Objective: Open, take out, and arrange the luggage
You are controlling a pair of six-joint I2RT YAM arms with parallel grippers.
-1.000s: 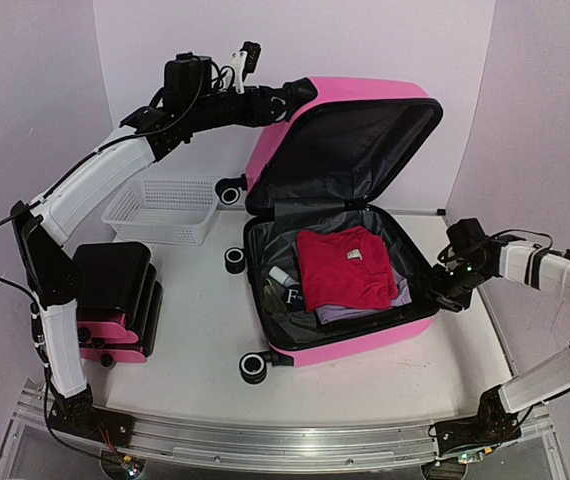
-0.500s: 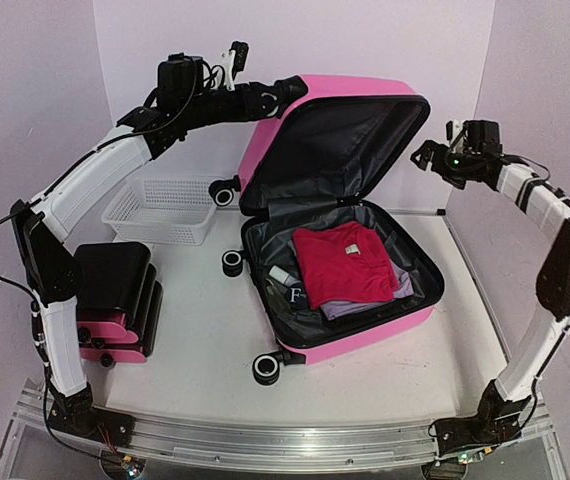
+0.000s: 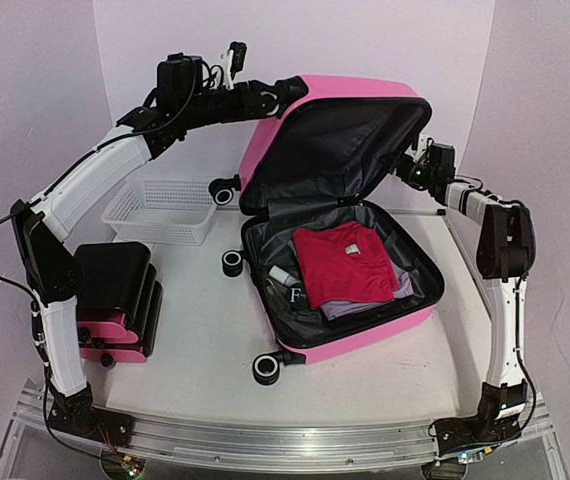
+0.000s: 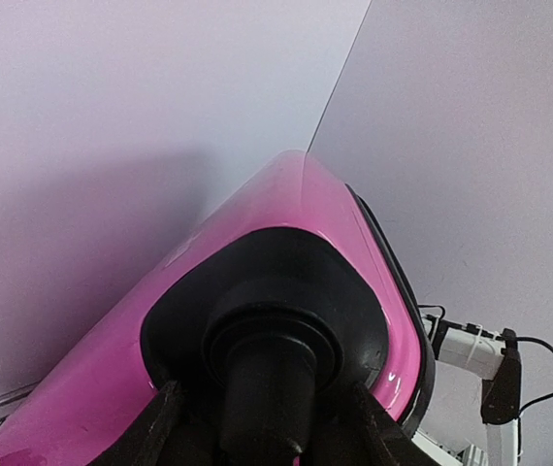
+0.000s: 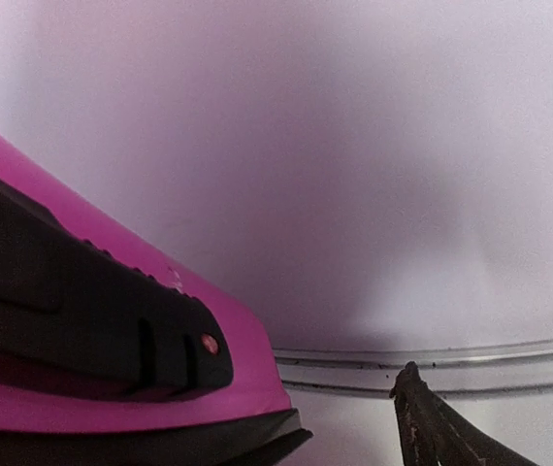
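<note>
Pale lilac walls back a white tabletop point(image 3: 195, 330), where the luggage point(image 3: 365, 338) lies open at centre, its lid point(image 3: 345, 150) raised and clothes point(image 3: 343, 265) packed in the lower half. The left jaws pinch a wheel point(image 4: 267, 369) at the lid's far corner. The right jaws sit at its right edge; I cannot tell how they stand. The glossy shell looks stiff but slippery, and probably heavy while loaded, so wheels or rim offer surer holds.

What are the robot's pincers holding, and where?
Left pincer grips the glossy pink hard-shell suitcase by a black lid wheel; right pincer: cannot tell.
</note>
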